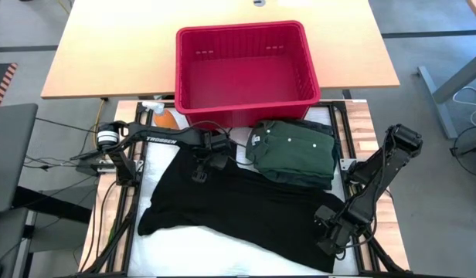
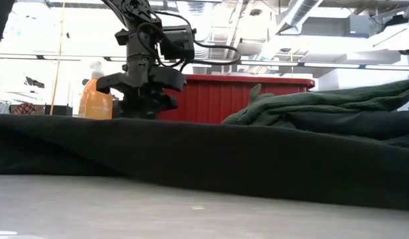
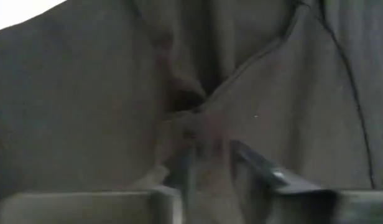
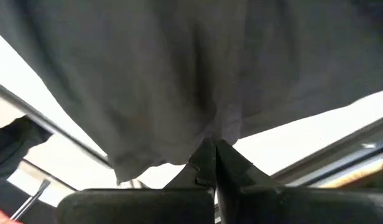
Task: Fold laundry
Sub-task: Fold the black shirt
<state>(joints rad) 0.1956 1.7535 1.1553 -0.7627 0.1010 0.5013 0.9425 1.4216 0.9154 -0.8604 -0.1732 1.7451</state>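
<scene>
Black garment point(image 1: 238, 205) under left claw point(image 1: 199, 174), right claw point(image 1: 328, 225) pinching hem.

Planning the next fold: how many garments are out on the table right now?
2 visible: a black garment spread across the table's middle, pinched by the right gripper, and a folded green shirt beside the red basket. More could lie hidden under the green shirt.
</scene>
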